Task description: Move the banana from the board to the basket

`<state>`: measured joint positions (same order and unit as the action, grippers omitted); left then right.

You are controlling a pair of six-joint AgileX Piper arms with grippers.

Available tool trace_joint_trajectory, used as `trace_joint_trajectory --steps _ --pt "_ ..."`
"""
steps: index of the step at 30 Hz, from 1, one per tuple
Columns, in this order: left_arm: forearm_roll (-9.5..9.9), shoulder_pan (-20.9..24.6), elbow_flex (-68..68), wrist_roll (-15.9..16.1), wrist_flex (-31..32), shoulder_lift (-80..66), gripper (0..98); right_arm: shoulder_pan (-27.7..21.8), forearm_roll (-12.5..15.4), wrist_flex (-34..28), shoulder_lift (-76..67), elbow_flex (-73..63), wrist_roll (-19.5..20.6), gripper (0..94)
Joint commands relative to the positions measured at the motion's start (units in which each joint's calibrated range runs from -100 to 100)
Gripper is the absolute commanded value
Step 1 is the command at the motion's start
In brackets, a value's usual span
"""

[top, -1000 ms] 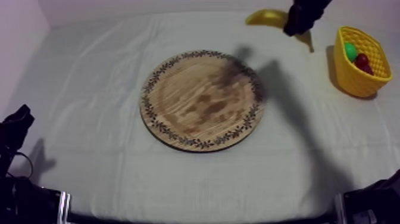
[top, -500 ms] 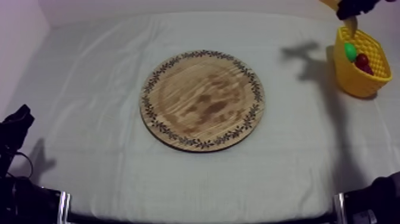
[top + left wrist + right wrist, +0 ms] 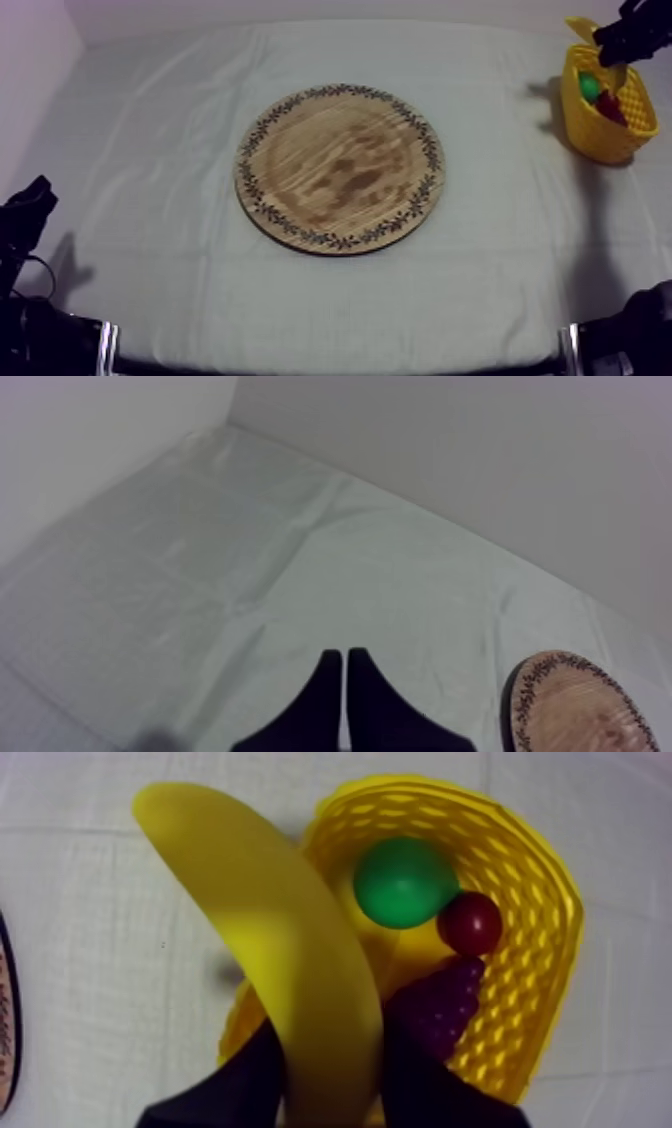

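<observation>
The table (image 3: 150,140) lies under a lightly creased grey-white cloth (image 3: 200,556), and a pale wall (image 3: 450,446) rises along its far edge. 3 toy fruits huddle together: a green pear (image 3: 404,882), a small red fruit (image 3: 470,922) touching it, and a dark bunch of grapes (image 3: 440,1007) just beside the red one.

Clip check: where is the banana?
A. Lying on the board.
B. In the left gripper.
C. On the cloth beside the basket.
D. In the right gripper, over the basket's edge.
D: the right gripper is opening around the banana, which hangs over the rim of the basket; the board is bare.
</observation>
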<state>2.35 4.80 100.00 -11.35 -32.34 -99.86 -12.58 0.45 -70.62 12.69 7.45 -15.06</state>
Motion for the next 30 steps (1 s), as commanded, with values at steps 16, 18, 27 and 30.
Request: trace_joint_trajectory --steps 16,18,27,30 --pt "0.02 0.01 0.00 0.00 0.00 0.04 0.1 -0.55 -0.03 -2.57 -10.57 8.72 0.65 65.6" --pt "0.02 0.01 0.00 0.00 0.00 0.04 0.1 -0.04 0.75 -2.67 -15.04 11.26 -0.07 64.2" --pt "0.02 0.01 0.00 0.00 0.00 0.04 0.1 4.47 3.32 -1.37 -41.26 25.03 -0.04 46.1" --pt "0.02 0.01 0.00 0.00 0.00 0.04 0.1 4.28 5.73 -0.85 -49.02 29.23 -0.64 36.4"
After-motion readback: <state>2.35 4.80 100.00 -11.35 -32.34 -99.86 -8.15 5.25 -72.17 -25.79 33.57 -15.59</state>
